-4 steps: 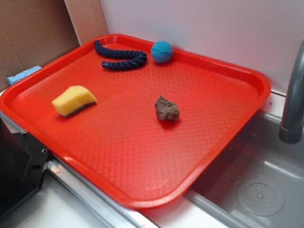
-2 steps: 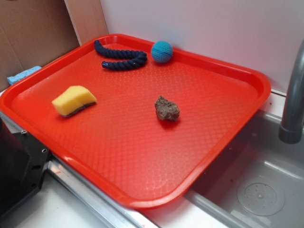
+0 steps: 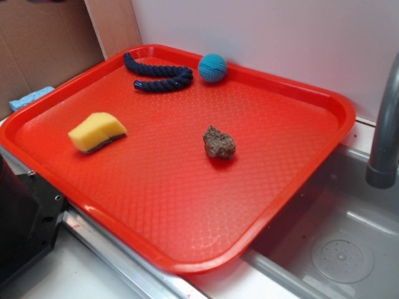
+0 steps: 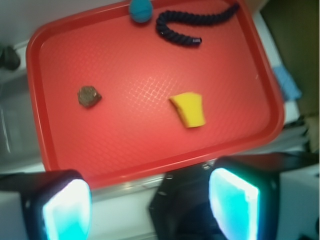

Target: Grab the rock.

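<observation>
our gripper [image 4: 150, 205] hangs spread wide, high above the tray [image 4: 150, 160]; we should descend to the right, centring over the rock [image 4: 89, 96].

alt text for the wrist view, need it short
Looking down on a red tray holding a brown rock at left, a yellow sponge mid-right, a teal ball and dark blue rope at the far edge. The open pincer hangs high, near the tray's near rim.
</observation>
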Robot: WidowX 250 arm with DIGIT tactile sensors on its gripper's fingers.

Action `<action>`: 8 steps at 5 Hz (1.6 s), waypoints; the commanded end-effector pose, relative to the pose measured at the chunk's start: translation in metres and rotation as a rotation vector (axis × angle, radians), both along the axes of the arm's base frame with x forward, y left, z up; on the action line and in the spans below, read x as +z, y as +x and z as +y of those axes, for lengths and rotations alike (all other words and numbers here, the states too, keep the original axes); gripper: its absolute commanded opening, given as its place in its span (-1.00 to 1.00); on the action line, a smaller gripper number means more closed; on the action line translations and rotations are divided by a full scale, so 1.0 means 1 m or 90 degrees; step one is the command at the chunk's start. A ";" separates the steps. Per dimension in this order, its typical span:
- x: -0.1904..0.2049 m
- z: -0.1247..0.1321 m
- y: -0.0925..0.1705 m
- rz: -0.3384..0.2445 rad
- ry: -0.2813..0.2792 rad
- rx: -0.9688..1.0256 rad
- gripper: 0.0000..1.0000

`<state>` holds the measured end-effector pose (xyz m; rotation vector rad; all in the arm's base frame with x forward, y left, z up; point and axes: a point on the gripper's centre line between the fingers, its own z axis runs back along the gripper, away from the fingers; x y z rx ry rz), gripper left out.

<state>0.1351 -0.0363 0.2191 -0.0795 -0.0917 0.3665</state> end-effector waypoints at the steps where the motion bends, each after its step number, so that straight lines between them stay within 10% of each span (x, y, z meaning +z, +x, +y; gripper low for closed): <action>1: -0.028 -0.030 0.047 -0.003 -0.036 0.247 1.00; 8: -0.186 -0.056 0.126 -0.013 0.052 0.489 1.00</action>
